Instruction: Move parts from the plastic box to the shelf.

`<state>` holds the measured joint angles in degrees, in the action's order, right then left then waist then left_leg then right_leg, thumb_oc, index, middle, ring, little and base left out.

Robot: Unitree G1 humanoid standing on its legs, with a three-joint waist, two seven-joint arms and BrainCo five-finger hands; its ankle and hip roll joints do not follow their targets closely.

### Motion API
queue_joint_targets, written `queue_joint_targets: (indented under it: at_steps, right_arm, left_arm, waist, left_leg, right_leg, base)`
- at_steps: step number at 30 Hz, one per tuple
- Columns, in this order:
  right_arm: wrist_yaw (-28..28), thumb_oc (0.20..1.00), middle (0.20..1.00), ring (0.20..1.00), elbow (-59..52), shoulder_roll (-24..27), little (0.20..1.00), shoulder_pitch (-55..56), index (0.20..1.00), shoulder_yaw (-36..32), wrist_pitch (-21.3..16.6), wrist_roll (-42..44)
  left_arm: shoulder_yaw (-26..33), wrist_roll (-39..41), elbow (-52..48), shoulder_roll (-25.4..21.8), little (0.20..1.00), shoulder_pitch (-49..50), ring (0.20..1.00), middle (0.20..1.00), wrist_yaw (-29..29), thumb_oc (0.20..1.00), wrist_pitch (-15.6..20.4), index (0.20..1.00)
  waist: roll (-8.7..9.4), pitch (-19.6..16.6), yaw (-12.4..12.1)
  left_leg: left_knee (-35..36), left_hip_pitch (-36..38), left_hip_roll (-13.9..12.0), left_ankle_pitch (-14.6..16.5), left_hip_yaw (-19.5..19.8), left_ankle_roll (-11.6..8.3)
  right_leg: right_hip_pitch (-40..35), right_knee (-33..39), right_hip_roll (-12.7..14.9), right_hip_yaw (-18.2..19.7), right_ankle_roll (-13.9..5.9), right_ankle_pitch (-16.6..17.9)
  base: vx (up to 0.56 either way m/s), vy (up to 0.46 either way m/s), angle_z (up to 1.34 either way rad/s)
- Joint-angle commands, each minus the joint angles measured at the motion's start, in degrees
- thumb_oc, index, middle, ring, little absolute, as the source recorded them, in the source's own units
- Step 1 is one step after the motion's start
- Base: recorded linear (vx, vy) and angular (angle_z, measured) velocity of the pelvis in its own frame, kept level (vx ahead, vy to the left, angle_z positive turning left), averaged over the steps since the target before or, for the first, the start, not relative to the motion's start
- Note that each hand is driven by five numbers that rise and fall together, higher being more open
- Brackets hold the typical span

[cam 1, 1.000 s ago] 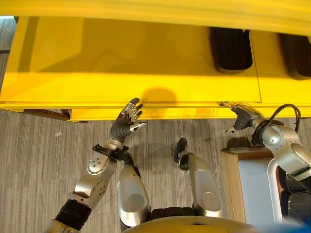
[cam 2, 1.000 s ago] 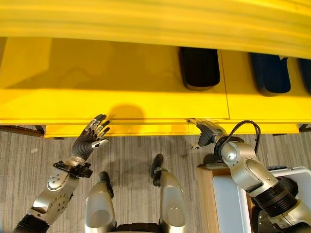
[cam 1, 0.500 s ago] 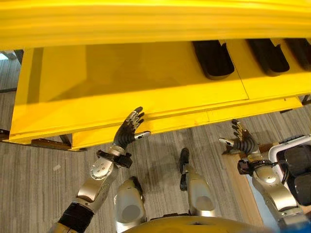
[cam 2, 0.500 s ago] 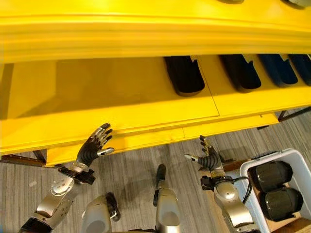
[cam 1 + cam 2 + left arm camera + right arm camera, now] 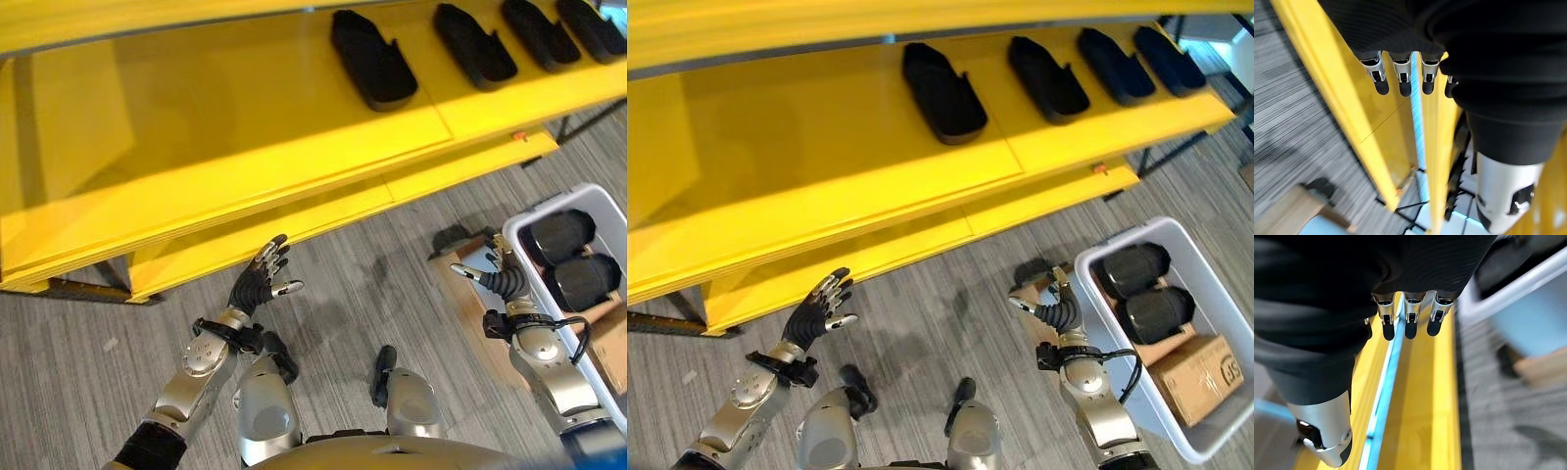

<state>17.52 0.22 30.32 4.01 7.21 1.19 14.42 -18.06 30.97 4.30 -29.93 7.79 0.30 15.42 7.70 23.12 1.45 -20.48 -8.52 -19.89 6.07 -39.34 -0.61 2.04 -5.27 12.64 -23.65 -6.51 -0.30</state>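
Observation:
A white plastic box [image 5: 1117, 238] stands on the floor at the right with two black parts [image 5: 1132, 267] [image 5: 1156, 311] in it. Several more black parts [image 5: 942, 91] [image 5: 1048, 78] lie in a row on the yellow shelf [image 5: 823, 166]. My right hand [image 5: 1056, 311] is held up just left of the box's far left corner, open and empty, fingers straight. My left hand [image 5: 818, 313] hangs open over the floor below the shelf's front edge, holding nothing. Straight fingers [image 5: 1406, 318] show in the right wrist view, and likewise straight fingers [image 5: 1400, 73] in the left wrist view.
A brown cardboard box [image 5: 1200, 377] sits in the near end of the plastic box. A wooden board [image 5: 460, 294] lies under the box's left side. The shelf's lower yellow ledge [image 5: 921, 245] juts over the grey striped floor [image 5: 940, 323].
The camera has swung right and back, bringing the box into sight. My right hand left the shelf's front edge and now sits beside the box. The left hand stays raised and open.

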Motion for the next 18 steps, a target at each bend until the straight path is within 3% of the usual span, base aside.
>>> queue_joint_targets:
  at_steps: [1, 4, 9, 10, 11, 13, 18]
  right_arm:
    - [3.7, 1.0, 1.0, 1.0, 0.5, 4.3, 1.0, -1.8, 1.0, -4.6, 2.0, -0.4]
    - [7.9, 1.0, 1.0, 1.0, 2.3, 6.3, 1.0, -0.1, 1.0, -8.7, 2.9, -2.1]
    - [12.6, 1.0, 1.0, 1.0, 5.4, 7.2, 1.0, -0.5, 1.0, -11.3, 2.6, -2.6]
    - [15.8, 1.0, 1.0, 1.0, 8.9, 7.5, 1.0, -2.8, 1.0, -12.3, 1.6, -2.9]
    - [15.6, 1.0, 1.0, 1.0, 9.7, 7.4, 1.0, -3.6, 1.0, -12.0, 1.2, -3.3]
    - [15.3, 1.0, 1.0, 1.0, 10.5, 7.4, 1.0, -4.7, 1.0, -11.8, 0.6, -3.3]
    - [13.7, 1.0, 1.0, 1.0, 11.6, 6.9, 1.0, -6.8, 1.0, -10.7, -0.4, -2.5]
  left_arm:
    - [2.5, 0.6, -2.0, 1.4, 1.0, 1.3, 1.0, 1.0, 1.8, 1.0, 3.8, 1.0]
    - [3.4, 1.6, -3.2, 2.6, 1.0, 2.3, 1.0, 1.0, 1.0, 1.0, 3.8, 1.0]
    - [3.3, 2.9, -3.6, 4.0, 1.0, 3.1, 1.0, 1.0, -0.7, 1.0, 3.9, 1.0]
    - [2.7, 2.3, -3.8, 5.5, 1.0, 4.5, 1.0, 1.0, -1.3, 1.0, 4.1, 1.0]
    - [2.5, 2.4, -3.7, 5.8, 1.0, 4.8, 1.0, 1.0, -0.9, 1.0, 4.7, 1.0]
    - [2.1, 2.6, -3.8, 6.0, 1.0, 4.8, 1.0, 1.0, -1.1, 1.0, 4.9, 1.0]
    - [0.0, 2.3, -2.9, 5.8, 1.0, 1.8, 1.0, 1.0, -4.8, 1.0, 4.6, 1.0]
  waist:
    - [0.03, -1.8, 0.2]
    - [-0.24, -2.1, 1.8]
    - [-1.41, -2.2, 2.3]
    - [-2.8, -3.0, 1.7]
    - [-3.04, -3.3, 1.6]
    - [-3.54, -3.9, 1.7]
    - [-5.21, -4.6, 3.4]
  left_leg:
    - [5.7, 3.4, -1.2, -4.1, 2.7, -3.07]
    - [9.2, 5.4, -2.0, -6.8, 3.0, -4.97]
    - [10.6, 6.7, -2.4, -7.8, 4.9, -5.94]
    - [10.8, 7.2, -1.0, -7.0, 13.7, -5.89]
    - [10.4, 7.0, -0.4, -6.8, 16.2, -5.75]
    - [10.0, 7.0, 0.0, -6.8, 18.2, -5.66]
    - [6.6, 6.2, 0.6, -8.3, 19.0, -6.3]
  right_leg:
    - [-4.4, -3.3, 1.4, -2.1, -1.56, -0.8]
    - [-3.0, -4.2, -1.3, -1.2, 0.41, -3.0]
    - [-1.4, -6.2, -2.5, 0.1, 2.36, -4.6]
    - [1.5, -8.3, -4.2, 4.6, 3.84, -5.9]
    - [2.0, -8.3, -4.6, 5.9, 3.98, -5.9]
    - [2.6, -8.2, -5.3, 7.2, 4.31, -6.0]
    - [3.0, -7.9, -6.1, 8.6, 5.49, -6.5]
  base:
    - [0.0, -0.465, -1.74]
    - [0.05, -0.436, -0.91]
    - [0.09, -0.162, -0.4]
    - [0.23, -0.137, -0.86]
    - [0.24, -0.122, -1.41]
    - [0.09, -0.046, -1.73]
    - [0.1, -0.05, -0.48]
